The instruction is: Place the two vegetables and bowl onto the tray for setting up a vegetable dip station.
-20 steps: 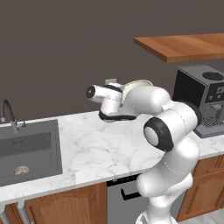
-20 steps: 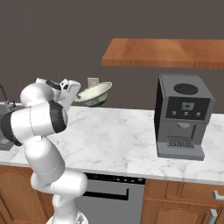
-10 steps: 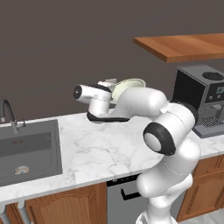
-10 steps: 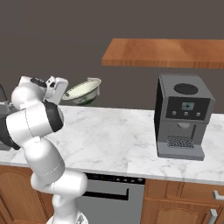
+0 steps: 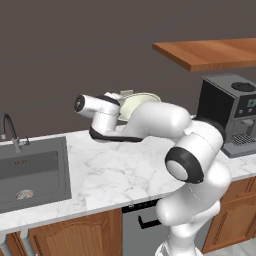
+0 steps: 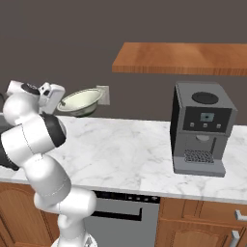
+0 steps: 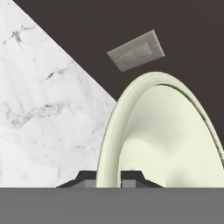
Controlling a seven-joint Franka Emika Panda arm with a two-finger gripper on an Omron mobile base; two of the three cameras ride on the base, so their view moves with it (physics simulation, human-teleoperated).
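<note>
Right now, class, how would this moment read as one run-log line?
gripper: shut on rim of pale cream-green round bowl | bowl: lifted, tilted, above white marble counter | tray: unseen

No readable text; coffee machine (image 6: pixel 201 128) display too small.

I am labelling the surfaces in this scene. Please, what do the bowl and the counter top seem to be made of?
The bowl, held by its rim: probably glazed ceramic, a smooth, evenly pale cream-green surface, though plastic would look similar. The counter top: probably polished marble or an imitation of it, white with thin grey veins.
</note>
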